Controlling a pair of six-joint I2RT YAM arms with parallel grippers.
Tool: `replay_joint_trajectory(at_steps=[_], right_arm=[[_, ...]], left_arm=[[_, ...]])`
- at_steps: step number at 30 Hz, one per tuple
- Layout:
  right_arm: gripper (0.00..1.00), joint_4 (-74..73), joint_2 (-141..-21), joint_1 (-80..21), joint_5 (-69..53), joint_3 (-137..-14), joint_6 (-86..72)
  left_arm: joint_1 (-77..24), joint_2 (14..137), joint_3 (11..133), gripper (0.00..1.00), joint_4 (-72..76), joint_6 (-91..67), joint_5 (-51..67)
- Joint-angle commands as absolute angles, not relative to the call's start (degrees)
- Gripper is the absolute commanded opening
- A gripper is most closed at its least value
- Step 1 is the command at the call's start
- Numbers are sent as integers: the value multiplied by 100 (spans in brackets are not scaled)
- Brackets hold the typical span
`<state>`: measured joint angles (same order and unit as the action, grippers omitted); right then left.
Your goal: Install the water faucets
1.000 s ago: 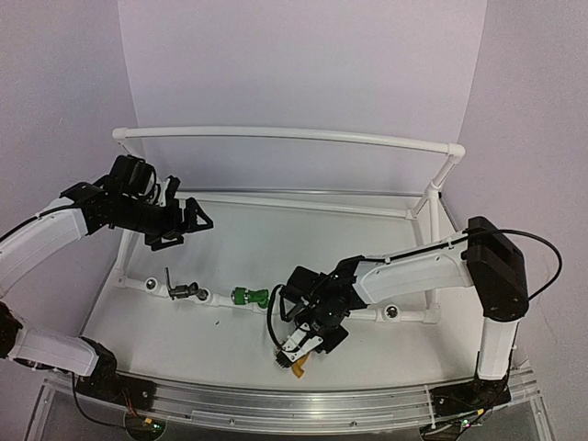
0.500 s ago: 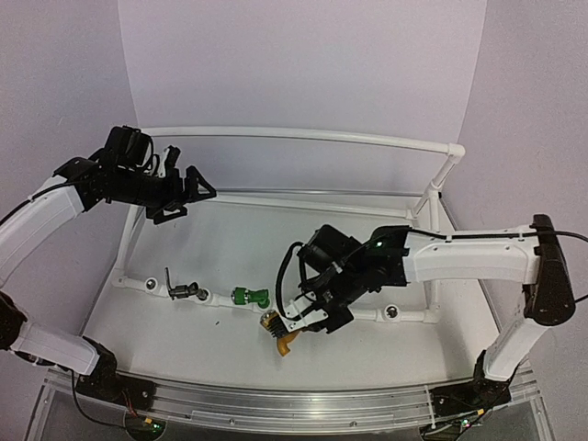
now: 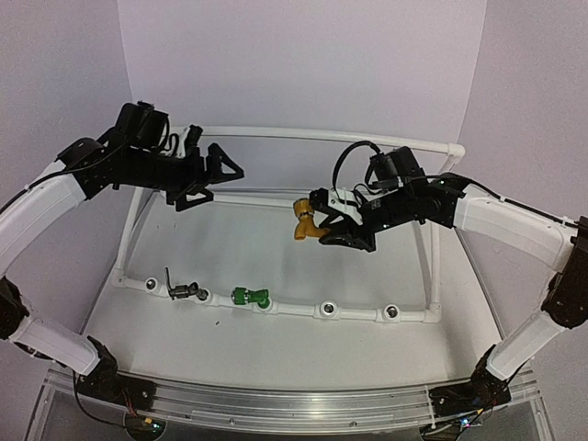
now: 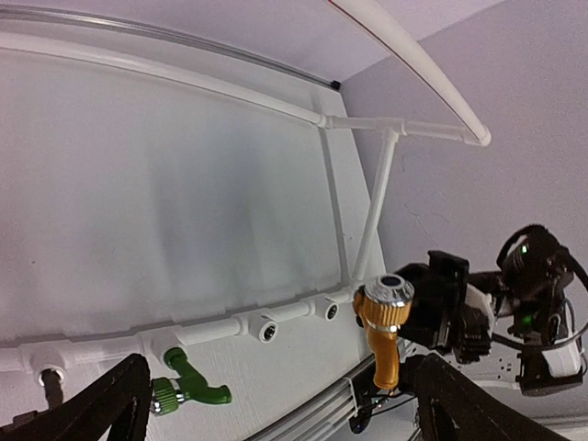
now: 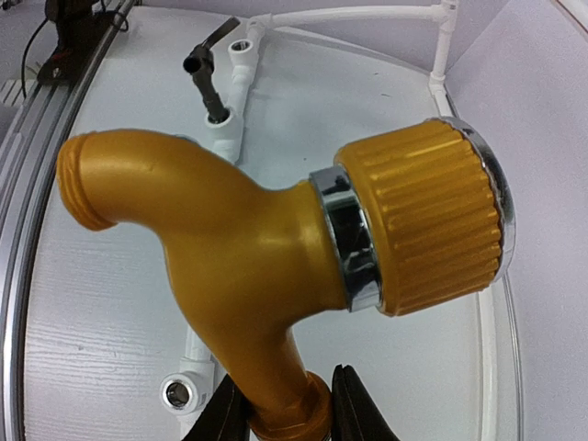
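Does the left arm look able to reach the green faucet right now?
Probably yes: the left gripper hangs raised, open and empty, and nothing stands between it and the green faucet on the front pipe.

1. A plain, matte pale lilac back wall (image 3: 303, 64) rises behind the scene.
2. A left side wall (image 3: 55, 83) and a right side wall (image 3: 542, 92) of the same lilac meet it at the corners.
3. A flat white worktop (image 3: 266, 248) spans the space between them.
4. A ribbed aluminium rail (image 3: 276, 404) runs along the worktop's near edge.
5. The light is soft and even, and the shadows are faint.
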<state>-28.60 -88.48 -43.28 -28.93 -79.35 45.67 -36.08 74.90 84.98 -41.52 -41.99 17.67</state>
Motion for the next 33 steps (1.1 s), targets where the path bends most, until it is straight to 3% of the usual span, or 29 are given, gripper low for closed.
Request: replay_joint_trajectory(at_steps=[1,6,10,24,27,33], right_arm=[[0,-1735,-8700,-4259,-3322,-7726,3750],[0,-1149,-8766,-4249,-3378,-7435,3517],[0,-1022,-8708,-4238,-3623,-7267,3496],[0,-879,-8363,-4027,-4122,-6771,3472],[0,-887,-8350,-4027,-4328,-6754,3500],[0,-874,-8327,-4026,-4259,-6723,3582]], left_arm=[[-4747,8263,9613,100,-4549,-4015,1176],[-5696,9565,10959,95,-5497,-3809,629],[-5937,10149,11461,86,-5760,-3882,463],[-5941,9895,10879,61,-5147,-4656,339],[-5941,10042,10996,48,-5134,-4898,302],[-5941,10147,11030,47,-4877,-5283,413]])
